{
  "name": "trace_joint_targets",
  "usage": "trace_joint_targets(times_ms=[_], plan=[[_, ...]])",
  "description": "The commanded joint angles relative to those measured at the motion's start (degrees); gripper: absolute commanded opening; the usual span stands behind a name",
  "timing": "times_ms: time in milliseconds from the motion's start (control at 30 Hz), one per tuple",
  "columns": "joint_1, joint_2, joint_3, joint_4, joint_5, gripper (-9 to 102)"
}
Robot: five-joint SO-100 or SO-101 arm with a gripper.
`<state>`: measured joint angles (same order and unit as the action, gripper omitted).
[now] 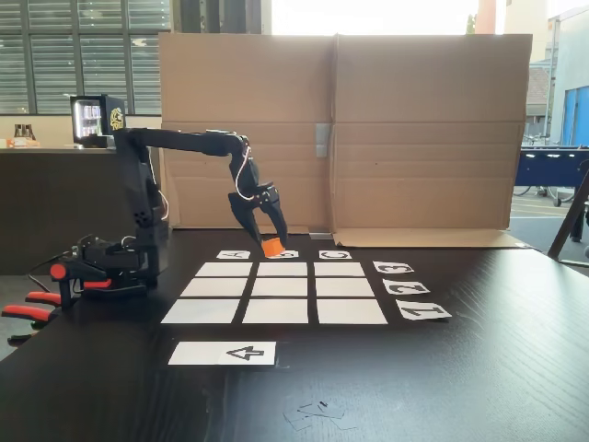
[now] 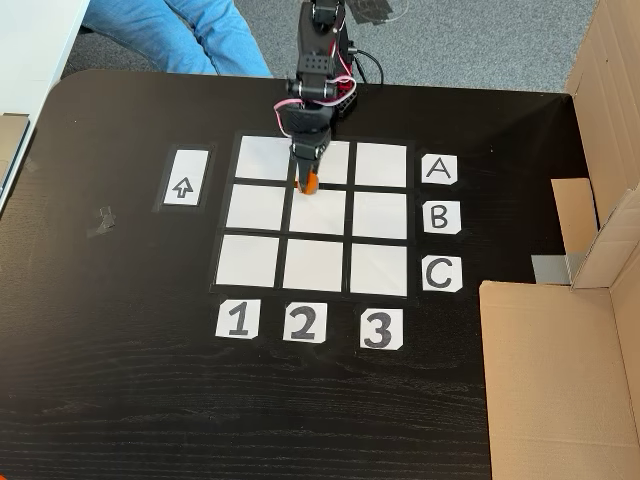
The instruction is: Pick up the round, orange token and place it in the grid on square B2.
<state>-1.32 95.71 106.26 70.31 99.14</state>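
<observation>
Nearest the camera in a fixed view, a few scraps of dark tape [image 1: 317, 412] lie on the black surface [image 1: 479, 378], and just behind them sits a white strip with a black arrow [image 1: 223, 353]. Beyond that is the grid [image 1: 276, 311], nine white paper cells with dark gaps, none of them carrying anything; number cards [image 1: 407, 287] run along its right edge in this view. From above, in a fixed view, the grid [image 2: 248, 259] has letter cards [image 2: 438, 216] on its right and the numbers below. The black arm reaches over it, and its hand [image 1: 270, 241] pinches the round, orange token [image 1: 271, 247] between its two fingers, holding it off the surface. Seen from above, the round, orange token [image 2: 310, 182] hangs by the boundary between the top middle cell and square B2 [image 2: 322, 222]. A large cardboard screen [image 1: 423, 129] stands behind the grid. Blue-trousered legs [image 2: 175, 30] of a person show past the far edge.
</observation>
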Motion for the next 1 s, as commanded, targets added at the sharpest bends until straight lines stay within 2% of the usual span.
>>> trace_joint_targets(times_ms=[0, 267, 800, 833, 967], plan=[[-0.35, -1.67, 0.53, -2.37, 0.53, -1], [-0.53, -7.65, 1.67, -7.73, 1.23, -1], [-2.37, -12.13, 0.26, -10.99, 3.25, -1], [-2.37, -12.04, 0.35, -11.07, 3.16, 1], [-1.85, -11.43, 1.58, -11.07, 3.25, 33]])
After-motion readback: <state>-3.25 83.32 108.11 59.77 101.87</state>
